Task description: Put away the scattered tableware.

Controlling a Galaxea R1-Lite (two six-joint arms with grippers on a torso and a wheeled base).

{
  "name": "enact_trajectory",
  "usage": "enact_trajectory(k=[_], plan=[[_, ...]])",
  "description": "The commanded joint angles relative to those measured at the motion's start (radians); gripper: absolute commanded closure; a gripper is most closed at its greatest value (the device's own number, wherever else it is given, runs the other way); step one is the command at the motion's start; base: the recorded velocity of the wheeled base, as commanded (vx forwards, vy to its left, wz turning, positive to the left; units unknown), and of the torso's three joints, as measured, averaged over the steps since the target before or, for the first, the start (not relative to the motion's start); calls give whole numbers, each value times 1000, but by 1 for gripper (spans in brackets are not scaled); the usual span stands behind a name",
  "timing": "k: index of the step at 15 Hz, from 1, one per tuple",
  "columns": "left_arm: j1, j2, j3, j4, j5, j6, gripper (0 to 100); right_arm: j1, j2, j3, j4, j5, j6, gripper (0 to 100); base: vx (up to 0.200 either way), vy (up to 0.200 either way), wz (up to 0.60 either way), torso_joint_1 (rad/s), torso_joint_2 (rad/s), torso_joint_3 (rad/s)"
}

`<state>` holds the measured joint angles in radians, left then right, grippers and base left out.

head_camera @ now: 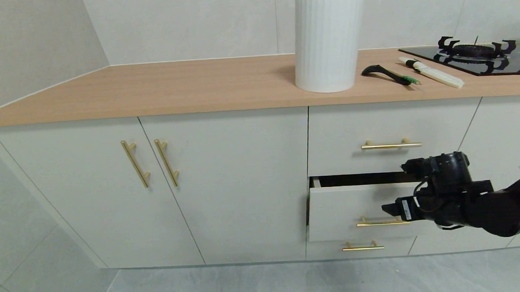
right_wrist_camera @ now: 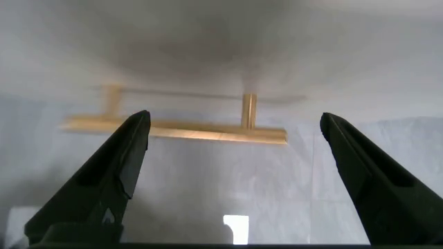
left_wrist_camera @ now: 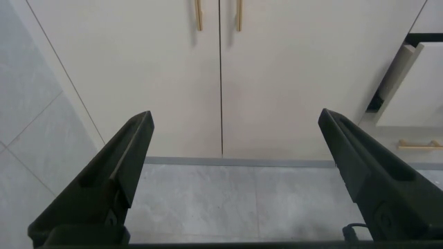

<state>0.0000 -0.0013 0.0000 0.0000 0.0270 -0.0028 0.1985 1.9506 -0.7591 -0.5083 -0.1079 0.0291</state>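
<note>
On the wooden counter [head_camera: 174, 86] lie a black spoon [head_camera: 386, 73] with a green-tipped handle and a long white utensil [head_camera: 432, 71], both right of a tall white ribbed container [head_camera: 328, 40]. Below them the middle drawer [head_camera: 341, 208] is pulled out a little, with a dark gap above its front. My right gripper [head_camera: 390, 209] is open right in front of that drawer's gold handle [head_camera: 379, 222]; in the right wrist view the handle [right_wrist_camera: 173, 130] lies just beyond the right gripper [right_wrist_camera: 228, 173]. My left gripper [left_wrist_camera: 235, 159] is open and empty, low before the cabinet doors.
A black gas hob [head_camera: 480, 57] occupies the counter's far right. The top drawer [head_camera: 391, 133] is closed, and a bottom drawer handle [head_camera: 363, 247] sits near the floor. Two cabinet doors with gold handles [head_camera: 151, 161] stand to the left. Grey floor tiles lie below.
</note>
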Motion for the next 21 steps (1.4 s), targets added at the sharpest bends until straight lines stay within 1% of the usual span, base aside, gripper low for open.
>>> enact_trajectory(k=[1, 3, 6, 7, 10, 12, 13, 14, 15, 16, 19, 21], plan=[[0, 1, 0, 0, 1, 0, 0, 50, -242, 12, 73, 17, 9, 0, 0, 0, 0, 0, 0, 0], [0, 1, 0, 0, 1, 0, 0, 70, -233, 12, 42, 17, 34, 0, 0, 0, 0, 0, 0, 0], [0, 1, 0, 0, 1, 0, 0, 75, -119, -3, -65, 8, 29, 0, 0, 0, 0, 0, 0, 0], [0, 1, 0, 0, 1, 0, 0, 75, -59, -22, -108, -18, 29, 0, 0, 0, 0, 0, 0, 0], [0, 1, 0, 0, 1, 0, 0, 70, 11, -46, -127, -36, 38, 0, 0, 0, 0, 0, 0, 0], [0, 1, 0, 0, 1, 0, 0, 68, 63, -49, -205, -46, 41, 0, 0, 0, 0, 0, 0, 0], [0, 1, 0, 0, 1, 0, 0, 70, 99, -48, -262, -69, 41, 0, 0, 0, 0, 0, 0, 0], [0, 1, 0, 0, 1, 0, 0, 70, 120, -48, -291, -84, 41, 0, 0, 0, 0, 0, 0, 0], [0, 1, 0, 0, 1, 0, 0, 71, 160, -51, -363, -119, 40, 0, 0, 0, 0, 0, 0, 0], [0, 1, 0, 0, 1, 0, 0, 70, 179, -51, -388, -124, 38, 0, 0, 0, 0, 0, 0, 0], [0, 1, 0, 0, 1, 0, 0, 70, 211, -66, -392, -127, 40, 0, 0, 0, 0, 0, 0, 0], [0, 1, 0, 0, 1, 0, 0, 70, 234, -80, -394, -153, 40, 0, 0, 0, 0, 0, 0, 0]])
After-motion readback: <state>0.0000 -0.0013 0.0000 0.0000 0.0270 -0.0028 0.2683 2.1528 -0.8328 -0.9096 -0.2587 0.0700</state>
